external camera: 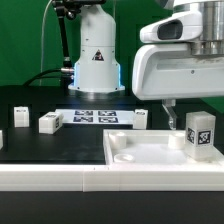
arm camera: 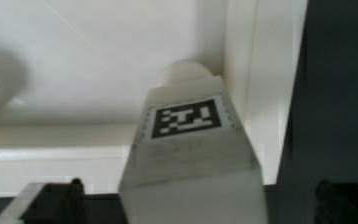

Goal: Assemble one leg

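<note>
the hand (arm camera: 194, 200) is hanging over the leg (arm camera: 190, 125) with its fingers (arm camera: 48, 198) spread to either side; a gap is showing between each finger and the leg, so it appears to be gripping nothing. the leg is standing upright on the panel (external camera: 140, 160), in the corner toward the exterior view's right, close to the raised rim. if the step is seating the leg in that corner, closing squarely on its flat sides and keeping it vertical should be helping most; a skewed grip is risking a tip toward the rim, which is leaving the fingers little room. spare legs (external camera: 50, 122) and the marker board (external camera: 95, 117) are lying on the tabletop (external camera: 30, 145) behind the panel, well apart and out of the way.
</note>
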{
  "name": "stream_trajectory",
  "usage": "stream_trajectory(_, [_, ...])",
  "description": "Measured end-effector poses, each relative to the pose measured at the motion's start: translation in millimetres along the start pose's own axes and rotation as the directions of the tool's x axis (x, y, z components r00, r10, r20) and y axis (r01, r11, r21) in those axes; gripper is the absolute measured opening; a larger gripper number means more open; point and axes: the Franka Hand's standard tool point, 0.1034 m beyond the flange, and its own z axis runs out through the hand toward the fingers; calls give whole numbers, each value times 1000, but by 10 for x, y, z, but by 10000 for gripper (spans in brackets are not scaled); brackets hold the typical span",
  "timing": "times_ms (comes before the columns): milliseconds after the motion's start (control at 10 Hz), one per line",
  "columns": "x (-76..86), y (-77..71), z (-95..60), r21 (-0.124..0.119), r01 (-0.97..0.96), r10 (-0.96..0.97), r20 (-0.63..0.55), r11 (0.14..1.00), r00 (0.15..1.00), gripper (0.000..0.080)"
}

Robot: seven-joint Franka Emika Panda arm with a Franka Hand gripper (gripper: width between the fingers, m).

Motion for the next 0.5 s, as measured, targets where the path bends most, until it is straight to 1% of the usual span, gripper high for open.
stream_trajectory(100, [0,1,0,0,0,0,0,1000,1000,634])
stream_trajectory(300, [0,1,0,0,0,0,0,1000,1000,286])
stream_trajectory(500, [1,3,0,0,-27,27,0,1000,1000,291])
